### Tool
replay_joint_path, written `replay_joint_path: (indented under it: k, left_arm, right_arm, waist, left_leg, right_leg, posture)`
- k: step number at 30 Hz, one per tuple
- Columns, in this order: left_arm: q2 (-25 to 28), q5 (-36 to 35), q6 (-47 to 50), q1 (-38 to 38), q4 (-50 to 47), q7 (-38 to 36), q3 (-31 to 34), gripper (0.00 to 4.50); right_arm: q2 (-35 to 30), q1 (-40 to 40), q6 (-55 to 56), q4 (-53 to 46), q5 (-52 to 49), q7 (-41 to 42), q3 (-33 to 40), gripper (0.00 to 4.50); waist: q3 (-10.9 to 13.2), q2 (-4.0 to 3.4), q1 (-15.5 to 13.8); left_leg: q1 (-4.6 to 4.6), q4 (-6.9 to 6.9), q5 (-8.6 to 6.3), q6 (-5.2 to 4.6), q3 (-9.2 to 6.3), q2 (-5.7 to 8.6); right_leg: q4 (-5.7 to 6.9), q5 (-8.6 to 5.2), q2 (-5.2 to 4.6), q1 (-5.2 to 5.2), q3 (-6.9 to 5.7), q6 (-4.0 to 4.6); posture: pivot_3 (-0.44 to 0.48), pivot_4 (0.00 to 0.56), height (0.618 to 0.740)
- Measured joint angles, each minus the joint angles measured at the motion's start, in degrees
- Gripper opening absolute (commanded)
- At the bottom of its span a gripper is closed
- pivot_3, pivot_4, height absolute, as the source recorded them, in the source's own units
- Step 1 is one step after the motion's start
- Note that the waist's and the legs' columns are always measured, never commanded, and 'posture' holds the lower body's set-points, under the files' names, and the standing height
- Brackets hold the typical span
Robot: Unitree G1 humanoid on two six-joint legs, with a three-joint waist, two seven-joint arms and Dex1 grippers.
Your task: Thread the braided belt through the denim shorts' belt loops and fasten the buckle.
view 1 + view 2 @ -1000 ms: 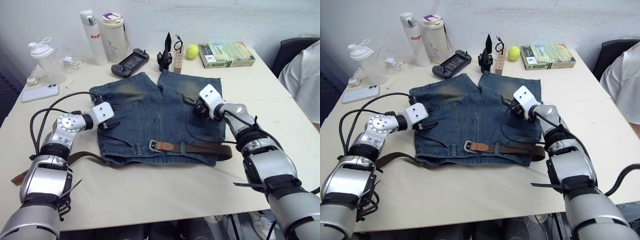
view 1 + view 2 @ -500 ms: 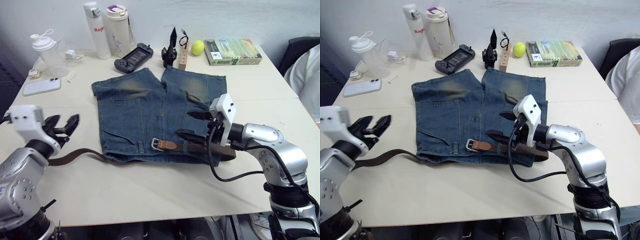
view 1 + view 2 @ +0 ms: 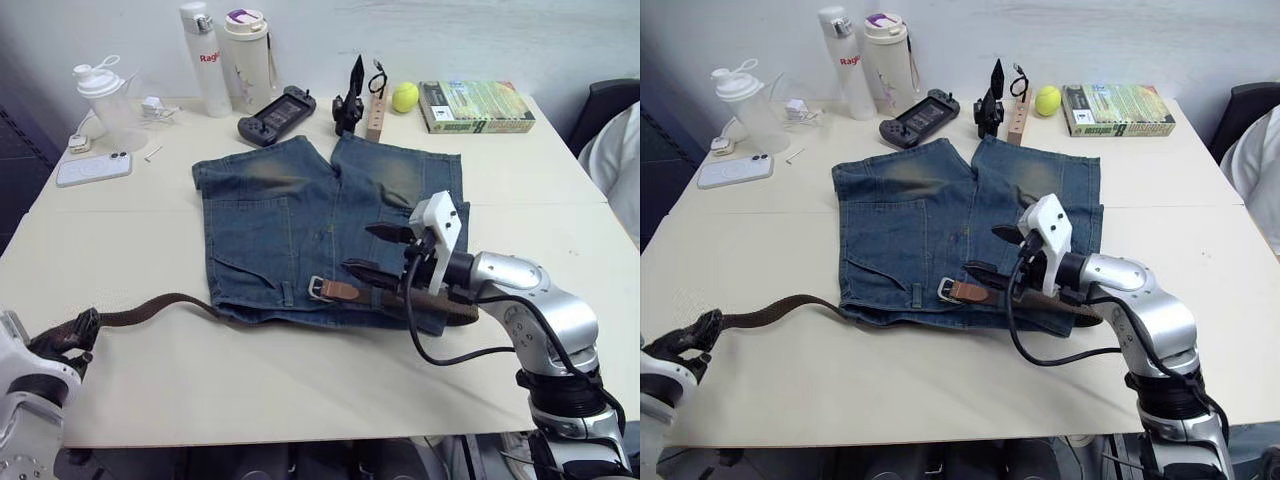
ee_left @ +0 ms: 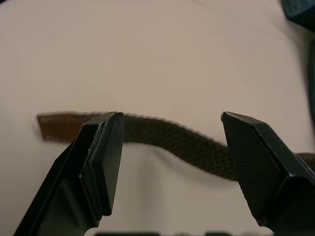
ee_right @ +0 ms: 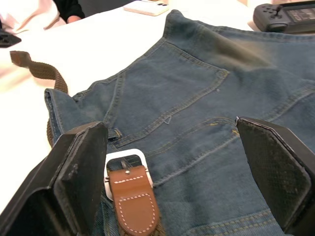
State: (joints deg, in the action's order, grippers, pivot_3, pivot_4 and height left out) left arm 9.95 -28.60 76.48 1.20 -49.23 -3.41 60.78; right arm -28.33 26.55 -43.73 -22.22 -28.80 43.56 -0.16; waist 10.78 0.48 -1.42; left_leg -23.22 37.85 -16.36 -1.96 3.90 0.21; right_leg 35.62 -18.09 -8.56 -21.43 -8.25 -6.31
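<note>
Left eye view: left tool [image 3: 60,338] lower than before, fingers spread over braided belt [image 3: 150,307]; right tool [image 3: 378,252] likewise spread.

Both head cameras look obliquely down across the table, sharing the denim shorts [image 3: 320,225]. The right wrist camera skims close over the buckle [image 5: 124,162]; the left hovers near the braided belt [image 4: 162,140].

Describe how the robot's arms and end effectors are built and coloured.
The right arm has rounded silver-grey shells, black joints and a looping black cable. The right end effector has a white housing and two black fingers; the left end effector has flat black, finely textured pads.
</note>
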Motion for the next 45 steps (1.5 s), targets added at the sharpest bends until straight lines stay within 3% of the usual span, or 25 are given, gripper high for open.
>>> replay_joint_path:
  k: [3,5,6,10,13,16,26,29,31,33,34,36,41,45]
  left_arm:
    - [-1.9,0.0,-0.5,-1.9,0.0,0.1,0.8,3.47]
    - [-3.0,0.4,-0.1,-2.3,0.0,1.0,0.5,3.47]
    - [-2.7,0.7,0.5,-1.8,0.0,1.6,0.2,3.47]
    - [-3.4,0.7,3.5,4.1,0.4,3.6,0.9,3.47]
    - [-5.1,1.7,8.8,17.5,3.5,7.6,4.8,3.47]
    - [-5.5,4.1,12.7,25.5,6.4,10.3,8.6,3.47]
    - [-15.0,12.8,16.1,39.1,8.8,22.1,12.7,3.47]
    - [-14.9,14.4,15.9,38.3,8.4,23.4,11.1,3.47]
    - [-13.9,14.5,15.9,33.3,7.1,23.1,6.5,3.47]
    - [-4.6,13.9,16.5,24.0,7.2,19.5,-3.0,3.47]
    - [-1.0,13.8,15.4,23.1,7.1,16.9,-5.0,3.47]
    - [2.6,11.4,8.8,19.5,5.9,10.5,-8.6,3.47]
    - [-0.3,-1.3,0.5,9.7,4.8,-6.3,-3.3,3.47]
    - [-3.2,-8.7,2.9,2.1,4.9,-11.1,1.6,3.47]
  right_arm:
    - [0.0,0.0,0.2,0.0,0.1,0.1,-1.4,4.4]
    - [-0.4,-0.3,0.7,0.0,0.7,0.5,-2.3,4.4]
    - [-0.4,0.0,0.9,-0.1,0.7,0.5,-2.5,4.4]
    - [-0.3,-0.1,0.9,-0.1,0.7,0.1,-3.7,4.4]
    - [-0.9,-1.2,0.9,-1.7,0.7,0.7,-4.5,4.4]
    - [-1.8,-2.6,0.9,-3.1,0.6,0.7,-4.5,4.4]
    - [-2.3,-4.9,1.1,-5.5,0.4,-0.6,-4.2,4.4]
    - [-2.1,-5.0,1.6,-5.6,0.5,-1.5,-4.1,4.4]
    - [-1.6,-5.0,2.4,-5.6,0.5,-2.1,-3.9,4.4]
    - [-1.4,-5.5,2.7,-5.7,0.6,-2.5,-3.7,4.4]
    - [-1.8,-6.0,3.0,-5.7,1.0,-2.7,-3.8,4.4]
    - [-1.3,-5.9,3.7,-5.6,1.1,-2.9,-4.1,4.4]
    - [-0.5,-5.6,4.7,-5.6,1.3,-2.9,-4.8,4.4]
    - [-2.5,-4.9,6.3,-5.5,1.5,0.7,-6.5,4.4]
  waist:
    - [0.0,-0.01,0.1]
    - [0.0,-0.02,0.6]
    - [0.0,0.07,0.1]
    - [0.1,0.06,-1.1]
    - [0.1,0.16,-1.7]
    - [0.1,0.25,-1.5]
    - [0.2,0.39,-1.4]
    - [0.2,0.39,-1.2]
    - [0.2,0.38,-0.9]
    - [0.3,0.49,0.0]
    - [0.3,0.5,-0.1]
    - [0.3,0.49,-0.2]
    - [0.3,0.5,0.2]
    - [0.3,0.5,0.3]
  left_leg:
    - [0.0,-0.12,0.0,-0.03,-0.52,0.14]
    - [0.15,-0.64,0.55,-0.15,-2.06,0.89]
    - [0.02,-0.55,0.56,-0.15,-1.91,0.91]
    - [-0.03,-0.51,0.65,-0.05,-1.87,0.95]
    - [-0.01,-0.49,0.49,0.26,-1.79,0.93]
    - [0.01,-0.53,0.53,0.15,-1.61,0.78]
    - [0.02,-0.54,0.51,0.37,-1.48,0.37]
    - [0.05,-0.64,0.5,0.39,-1.35,0.36]
    - [0.1,-0.68,0.49,0.39,-1.22,0.33]
    - [0.07,-0.68,0.48,0.42,-1.04,0.21]
    - [0.03,-0.65,0.5,0.47,-0.96,0.18]
    - [0.04,-0.67,0.49,0.51,-0.84,0.19]
    - [0.02,-0.68,0.44,0.47,-0.52,0.04]
    - [0.05,-0.66,0.42,0.43,-0.44,0.0]
  right_leg:
    - [-0.05,0.0,-0.13,0.47,-0.62,0.0]
    - [-0.42,-0.09,-0.9,1.3,-2.35,-0.1]
    - [0.02,-0.09,-0.75,0.92,-1.85,-0.16]
    - [-0.14,-0.09,-0.65,0.93,-1.07,-0.17]
    - [-0.12,-0.09,-0.57,0.87,-0.92,-0.18]
    - [-0.19,-0.09,-0.28,0.8,-0.86,-0.19]
    - [-0.42,-0.08,0.13,0.81,-0.68,-0.16]
    - [-0.42,-0.08,0.14,0.72,-0.65,-0.16]
    - [-0.41,-0.08,0.16,0.69,-0.54,-0.16]
    - [-0.1,-0.11,0.28,0.38,-0.22,-0.11]
    - [-0.05,-0.16,0.31,0.27,0.0,-0.01]
    - [-0.06,-0.17,0.28,0.23,0.39,0.01]
    - [-0.07,-0.17,0.28,0.04,0.64,0.01]
    - [-0.06,-0.19,0.35,0.01,0.69,0.04]
  posture:
    - [0.0,0.15,0.72]
    - [0.0,0.15,0.72]
    - [0.0,0.15,0.72]
    - [0.0,0.15,0.72]
    - [0.0,0.15,0.72]
    - [0.0,0.15,0.72]
    - [0.0,0.15,0.72]
    - [0.0,0.15,0.72]
    - [0.0,0.15,0.72]
    - [0.0,0.15,0.72]
    - [0.0,0.15,0.72]
    - [0.0,0.15,0.72]
    - [0.0,0.15,0.72]
    - [0.0,0.15,0.72]
